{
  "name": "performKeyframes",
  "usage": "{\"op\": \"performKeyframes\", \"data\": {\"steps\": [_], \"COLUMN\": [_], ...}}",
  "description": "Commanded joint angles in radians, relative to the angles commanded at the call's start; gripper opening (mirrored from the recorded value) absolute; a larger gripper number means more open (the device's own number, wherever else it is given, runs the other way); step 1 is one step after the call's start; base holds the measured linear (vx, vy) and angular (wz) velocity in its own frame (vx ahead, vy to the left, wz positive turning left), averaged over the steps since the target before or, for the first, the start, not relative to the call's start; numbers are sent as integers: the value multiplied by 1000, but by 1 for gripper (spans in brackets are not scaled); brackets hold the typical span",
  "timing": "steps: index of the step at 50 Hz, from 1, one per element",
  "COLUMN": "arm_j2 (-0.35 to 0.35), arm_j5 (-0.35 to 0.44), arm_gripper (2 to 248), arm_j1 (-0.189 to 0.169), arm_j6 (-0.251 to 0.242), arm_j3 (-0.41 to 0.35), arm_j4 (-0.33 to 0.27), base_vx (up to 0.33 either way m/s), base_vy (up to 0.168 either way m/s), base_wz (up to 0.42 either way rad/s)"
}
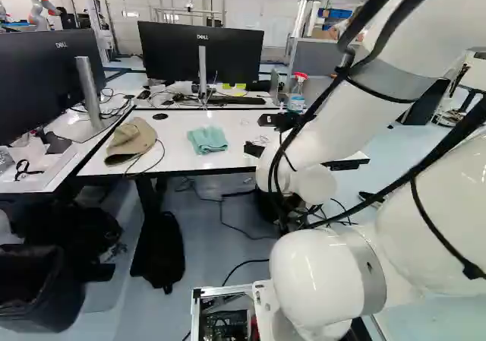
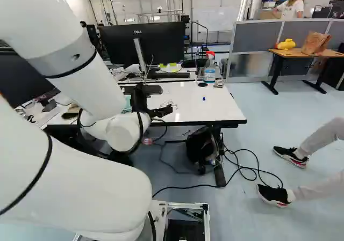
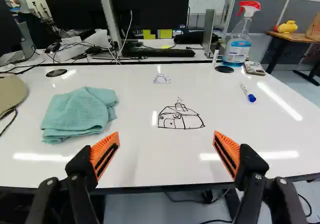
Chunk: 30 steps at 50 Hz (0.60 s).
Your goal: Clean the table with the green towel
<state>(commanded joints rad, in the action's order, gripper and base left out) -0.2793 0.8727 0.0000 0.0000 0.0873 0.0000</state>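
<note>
Checking the left base view, I see the green towel [image 1: 207, 140] bunched on the table [image 1: 173, 147], near a cap [image 1: 131, 140]. In the right base view my arm [image 2: 99, 88] mostly hides it. Wrist view: my gripper [image 3: 166, 134] gapes wide, holding nothing; the towel looks light and floppy, so I'd pinch its thick middle from above.

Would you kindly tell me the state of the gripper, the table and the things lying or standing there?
Gripper: open, with nothing between its fingers.
Green towel: loosely folded, lying flat.
Table: not yet clean, drawings on its top.
Black drawing: unwiped.
Blue drawing: unwiped.
Marker: lying down, capped.
Spray bottle: upright.
Beige cap: lying down.
</note>
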Motion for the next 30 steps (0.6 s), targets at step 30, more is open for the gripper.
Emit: {"op": "performKeyframes", "data": {"steps": [30], "arm_j2": [43], "arm_j5": [0], "arm_gripper": [247], "arm_j1": [51], "arm_j6": [0], "arm_j3": [104], "arm_j4": [0], "base_vx": [0], "base_vy": [0], "base_wz": [0]}}
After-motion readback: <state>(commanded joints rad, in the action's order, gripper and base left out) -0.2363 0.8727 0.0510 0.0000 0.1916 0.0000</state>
